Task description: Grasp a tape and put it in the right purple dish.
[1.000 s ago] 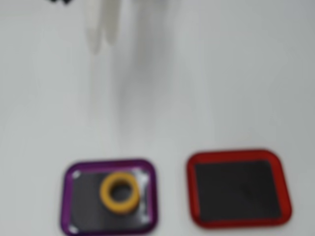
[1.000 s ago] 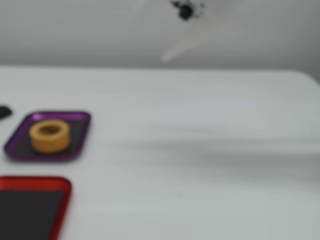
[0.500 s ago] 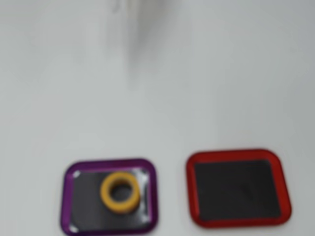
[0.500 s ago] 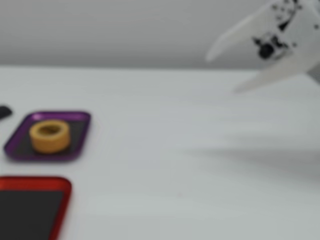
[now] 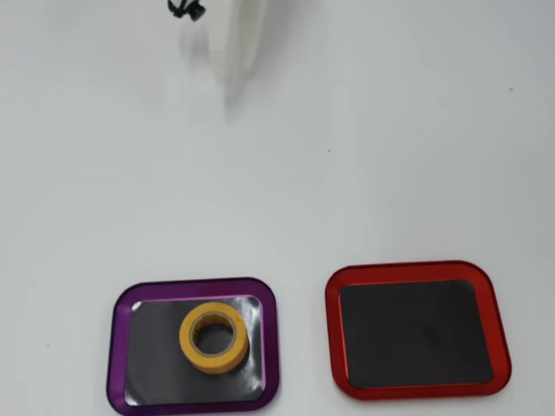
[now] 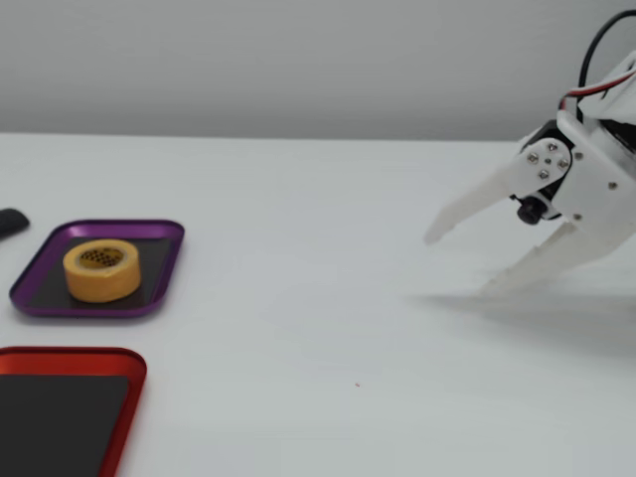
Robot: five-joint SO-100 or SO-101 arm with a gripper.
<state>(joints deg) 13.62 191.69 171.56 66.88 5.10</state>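
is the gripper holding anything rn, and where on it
Nothing is held. The gripper is open and empty, far from the tape, which lies in the purple dish.

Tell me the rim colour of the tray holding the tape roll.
Shiny purple; the purple tray holding the yellow tape shows best in the overhead view.

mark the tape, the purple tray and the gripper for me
tape [image 5: 214, 337]: overhead view, on the yellow top face of the roll.
purple tray [image 5: 192, 285]: overhead view, on its far rim.
gripper [image 6: 459, 262]: fixed view, midway between the two white fingertips, which stand apart.
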